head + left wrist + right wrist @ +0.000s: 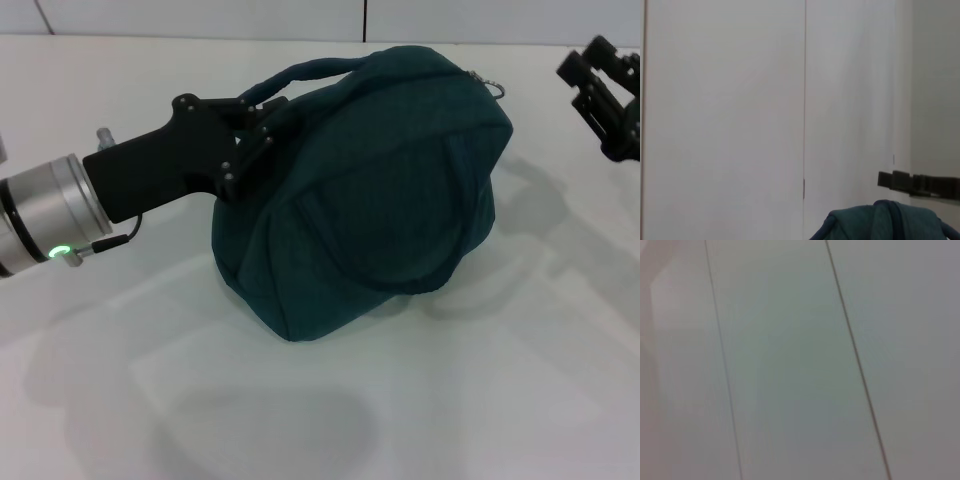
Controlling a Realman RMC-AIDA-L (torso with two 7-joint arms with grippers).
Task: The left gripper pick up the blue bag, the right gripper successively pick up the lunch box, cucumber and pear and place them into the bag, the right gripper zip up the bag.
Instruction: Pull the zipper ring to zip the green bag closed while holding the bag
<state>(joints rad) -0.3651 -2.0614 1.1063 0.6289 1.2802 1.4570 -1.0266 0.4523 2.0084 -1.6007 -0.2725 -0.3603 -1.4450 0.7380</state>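
The dark blue fabric bag [370, 190], bulging and apparently zipped, rests on the white tabletop [320, 400]. Its handle [300, 75] is clamped by the left claw [250, 135]. The right claw [610, 95] is moving, slightly open. The task is judged nearly complete; the right claw has yet to grip the bag's zip end.

The left gripper's [262, 128] fingertips grip the blue bag's handle. The right gripper [607, 95] is cut by the frame edge (fingers slightly open). The bag's contents stay hidden.
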